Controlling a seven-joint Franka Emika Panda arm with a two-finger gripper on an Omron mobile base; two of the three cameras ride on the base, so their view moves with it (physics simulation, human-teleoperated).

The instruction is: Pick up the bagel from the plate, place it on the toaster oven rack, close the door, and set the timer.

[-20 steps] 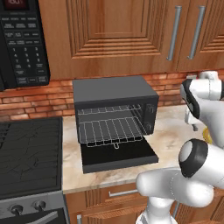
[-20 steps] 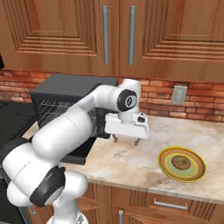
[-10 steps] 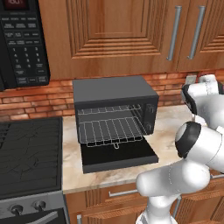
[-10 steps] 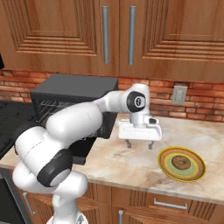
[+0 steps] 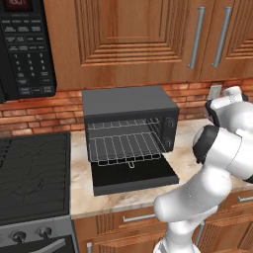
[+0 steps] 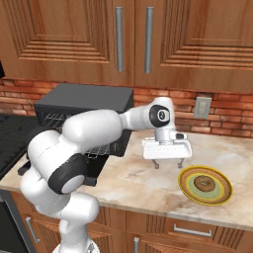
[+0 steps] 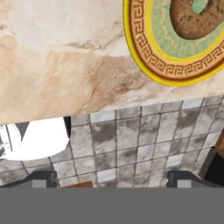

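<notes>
Gripper (image 6: pixel 167 164), jaws spread wide and empty, has swung from the toaster oven (image 6: pixel 86 116) to just beside the plate (image 6: pixel 205 185), nearing the bagel (image 6: pixel 204 184).

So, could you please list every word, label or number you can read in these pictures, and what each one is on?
Nothing can be read for certain.
Microwave keypad: rows of small white labels, too blurred to read.
Microwave display: red glowing digits, cut off at the frame's top edge, unreadable.
Plate rim: an orange key pattern, decoration, not lettering.
Toaster oven: no legible markings.
</notes>
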